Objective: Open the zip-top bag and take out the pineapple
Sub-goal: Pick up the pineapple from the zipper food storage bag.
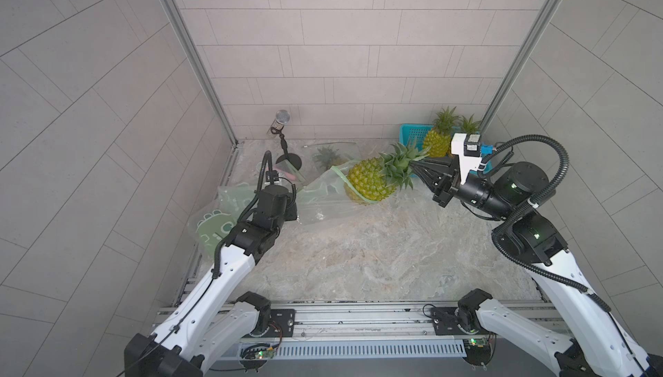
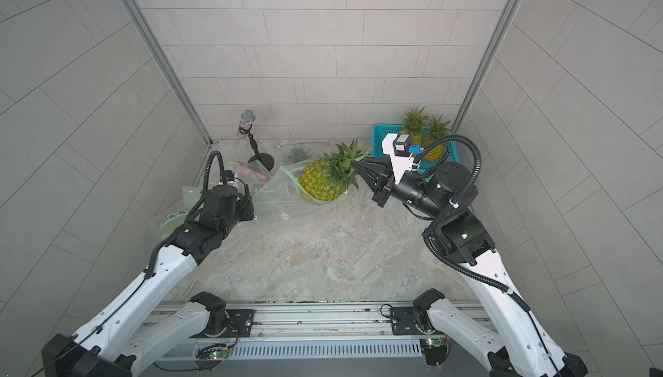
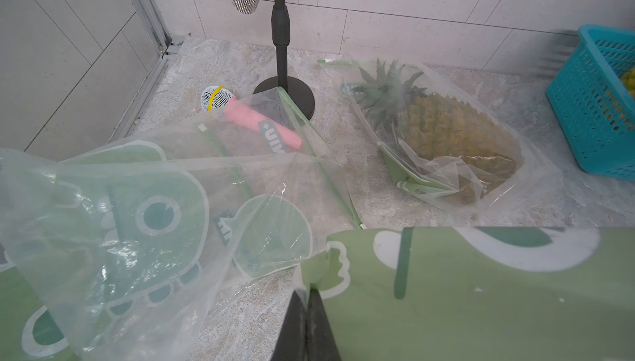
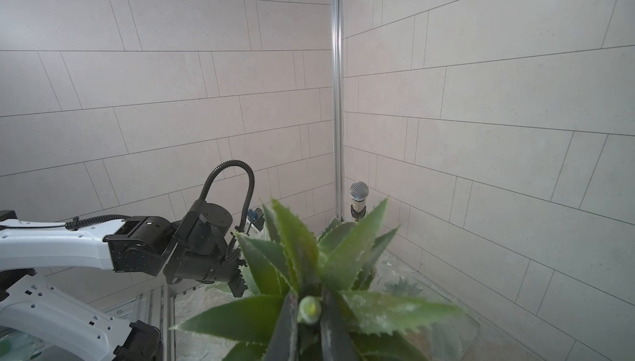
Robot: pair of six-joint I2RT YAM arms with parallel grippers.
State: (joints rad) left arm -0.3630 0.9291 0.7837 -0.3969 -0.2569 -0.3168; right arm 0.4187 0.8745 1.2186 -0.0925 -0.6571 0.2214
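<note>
- Right wrist view: right gripper (image 4: 309, 307) clamped on pineapple (image 4: 295, 239) crown leaves.
- Opposite, left gripper (image 3: 308, 297) pinches zip-top bag (image 3: 481, 290) edge.
- Likely heavy; leaves bendy, so crown base grips best.

a robot lab booth: grey tiled panels (image 1: 341, 34), aluminium posts (image 1: 190, 52), arms (image 1: 222, 278) on a rail (image 1: 358, 316).

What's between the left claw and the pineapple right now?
Only the zip-top bag: in both top views its clear plastic stretches from the left claw to the pineapple.
</note>
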